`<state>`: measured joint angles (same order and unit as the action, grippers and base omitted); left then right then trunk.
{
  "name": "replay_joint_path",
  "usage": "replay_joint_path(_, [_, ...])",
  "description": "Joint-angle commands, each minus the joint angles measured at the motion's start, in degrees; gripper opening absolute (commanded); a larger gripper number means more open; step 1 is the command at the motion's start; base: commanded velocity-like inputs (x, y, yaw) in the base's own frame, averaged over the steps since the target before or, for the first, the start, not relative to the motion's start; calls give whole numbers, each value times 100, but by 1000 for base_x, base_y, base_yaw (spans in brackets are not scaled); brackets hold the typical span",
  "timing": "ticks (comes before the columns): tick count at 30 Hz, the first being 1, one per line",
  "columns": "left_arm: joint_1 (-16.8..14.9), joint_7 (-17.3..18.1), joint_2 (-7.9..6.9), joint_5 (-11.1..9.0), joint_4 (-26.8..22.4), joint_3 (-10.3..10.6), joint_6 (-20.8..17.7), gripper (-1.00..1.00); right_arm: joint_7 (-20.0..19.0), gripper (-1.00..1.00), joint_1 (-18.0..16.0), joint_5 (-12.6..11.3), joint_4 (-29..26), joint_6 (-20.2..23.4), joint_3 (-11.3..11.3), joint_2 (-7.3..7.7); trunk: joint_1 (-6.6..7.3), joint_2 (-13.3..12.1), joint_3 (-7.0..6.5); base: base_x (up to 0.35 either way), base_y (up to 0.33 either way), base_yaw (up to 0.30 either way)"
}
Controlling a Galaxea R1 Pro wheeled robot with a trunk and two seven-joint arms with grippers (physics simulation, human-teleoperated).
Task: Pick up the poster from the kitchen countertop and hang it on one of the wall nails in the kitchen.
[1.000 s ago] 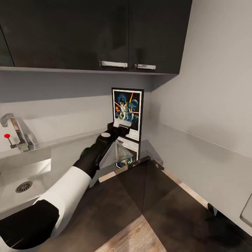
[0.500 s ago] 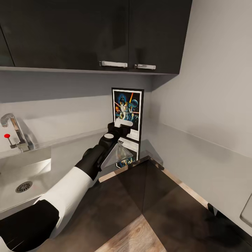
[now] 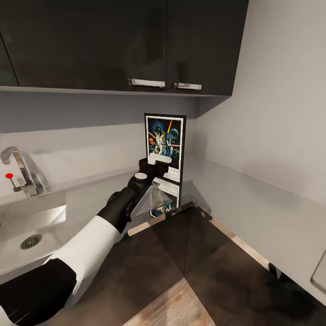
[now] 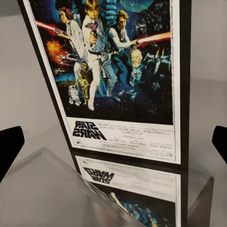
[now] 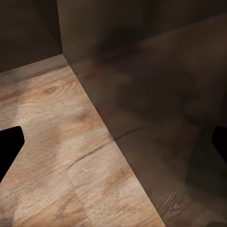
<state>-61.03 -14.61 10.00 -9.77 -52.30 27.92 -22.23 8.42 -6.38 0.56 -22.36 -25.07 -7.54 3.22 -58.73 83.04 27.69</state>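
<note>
The poster (image 3: pixel 165 136) stands upright at the back corner of the kitchen countertop (image 3: pixel 253 213), leaning against the pale wall. Its black frame, white border and blue-orange figures are mirrored in the glossy slab. My left gripper (image 3: pixel 159 159) is open at the poster's lower part. In the left wrist view the poster (image 4: pixel 113 71) is close ahead, and the left gripper (image 4: pixel 114 142) has its dark fingertips (image 4: pixel 9 144) spread wider than the frame, apart from it. My right gripper (image 5: pixel 113 146) is open over wooden floor. The wall nails are out of view.
Dark upper cabinets (image 3: pixel 136 40) with metal handles hang low above the poster. A steel sink (image 3: pixel 45 217) and tap (image 3: pixel 18 170) lie to the left. Dark cabinet fronts (image 3: pixel 203 253) meet in the corner below, above wood floor (image 3: pixel 172 303).
A second ago my left wrist sat slightly further left. It has shifted a little toward the poster and then held still. The poster has not moved.
</note>
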Motion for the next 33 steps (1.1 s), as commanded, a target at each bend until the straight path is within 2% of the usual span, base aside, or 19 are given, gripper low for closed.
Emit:
replay_joint_path(1, [-5, -50, 0, -60, -4, 12, -18, 100, 54, 100, -4, 6, 1, -7, -46, 8, 0, 3, 6, 0, 0, 0])
replay_joint_path(17, [-5, -50, 0, -60, -61, 5, -18, 100, 54, 100, -4, 6, 9, -6, -53, 4, 0, 3, 6, 117, -51, 0])
replay_joint_path(22, [-5, -50, 0, -61, -70, -4, -18, 100, 54, 100, -4, 6, 136, -14, -71, -50, 0, 3, 6, 109, 44, 0])
replay_joint_path(33, [-5, -50, 0, -60, -70, -5, -18, 100, 54, 100, -4, 6, 153, -16, -73, -58, 0, 3, 6, 144, 43, 0])
